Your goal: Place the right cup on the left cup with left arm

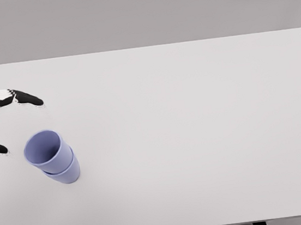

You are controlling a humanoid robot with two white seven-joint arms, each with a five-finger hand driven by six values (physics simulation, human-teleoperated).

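Cups first: you can see one lavender cup [45,149] already nested inside the other cup [67,171], the pair standing near the table's [194,112] left edge, toward its front, mouth open and empty. Your left hand [0,117] sits just to their left at the table's edge, fingers [27,98] spread, holding nothing. In my judgement only withdrawal remains.
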